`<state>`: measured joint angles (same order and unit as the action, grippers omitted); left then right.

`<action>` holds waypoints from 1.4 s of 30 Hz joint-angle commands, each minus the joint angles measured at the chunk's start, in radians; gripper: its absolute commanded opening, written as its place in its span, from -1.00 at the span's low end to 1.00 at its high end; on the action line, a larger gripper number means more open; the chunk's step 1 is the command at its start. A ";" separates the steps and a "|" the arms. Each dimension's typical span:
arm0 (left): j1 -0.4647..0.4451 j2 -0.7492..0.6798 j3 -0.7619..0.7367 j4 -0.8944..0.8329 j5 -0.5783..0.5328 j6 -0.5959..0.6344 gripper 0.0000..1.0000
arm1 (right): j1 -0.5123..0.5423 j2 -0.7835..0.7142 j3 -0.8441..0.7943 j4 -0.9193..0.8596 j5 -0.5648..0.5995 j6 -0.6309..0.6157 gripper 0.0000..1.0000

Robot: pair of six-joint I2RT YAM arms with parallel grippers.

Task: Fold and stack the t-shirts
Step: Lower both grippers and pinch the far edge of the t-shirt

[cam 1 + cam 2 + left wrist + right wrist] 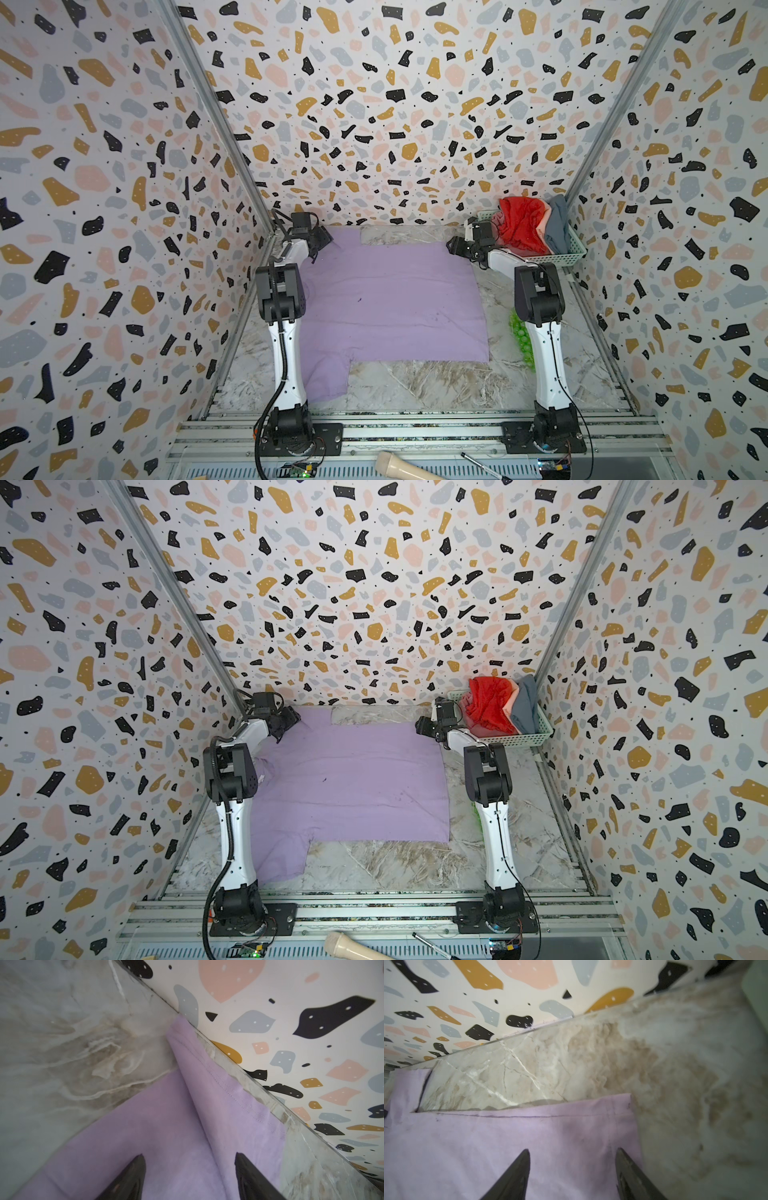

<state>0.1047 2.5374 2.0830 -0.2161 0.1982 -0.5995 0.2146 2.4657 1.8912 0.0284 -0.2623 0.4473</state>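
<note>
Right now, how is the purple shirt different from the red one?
The purple shirt lies spread out flat, but the red shirt is bunched up in a heap. The purple shirt is on the table, while the red shirt sits in the basket. Both are soft cloth, and neither is neatly folded yet.

A lavender t-shirt of soft, matt cloth with a stitched hem fills the frame centre. It lies on a smooth, marble-patterned tabletop with a slight sheen. Right of centre, a pale green mesh plastic basket holds a crumpled red t-shirt of cloth.
</note>
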 commanded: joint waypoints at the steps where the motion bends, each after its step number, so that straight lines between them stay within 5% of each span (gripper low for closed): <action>1: 0.011 -0.043 -0.118 -0.038 -0.031 -0.024 0.39 | 0.006 -0.009 0.009 -0.107 -0.007 0.002 0.29; 11: 0.039 -0.264 -0.431 -0.048 -0.059 0.010 0.35 | 0.007 -0.197 -0.306 -0.103 0.059 0.019 0.27; 16: 0.039 -0.255 -0.267 -0.124 -0.105 0.094 0.34 | 0.006 -0.231 -0.267 -0.080 0.087 -0.027 0.29; 23: 0.047 -0.051 0.055 -0.238 -0.167 0.138 0.32 | -0.003 -0.119 -0.050 -0.104 0.173 -0.037 0.35; 33: 0.053 0.048 0.112 -0.091 -0.176 0.096 0.32 | -0.003 -0.012 0.079 -0.155 0.273 -0.007 0.48; 42: 0.007 0.110 0.145 -0.156 -0.176 0.099 0.24 | 0.003 0.025 0.091 -0.242 0.288 0.002 0.50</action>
<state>0.1455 2.6106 2.2269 -0.3130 0.0128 -0.5011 0.2138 2.4733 1.9614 -0.1196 0.0074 0.4339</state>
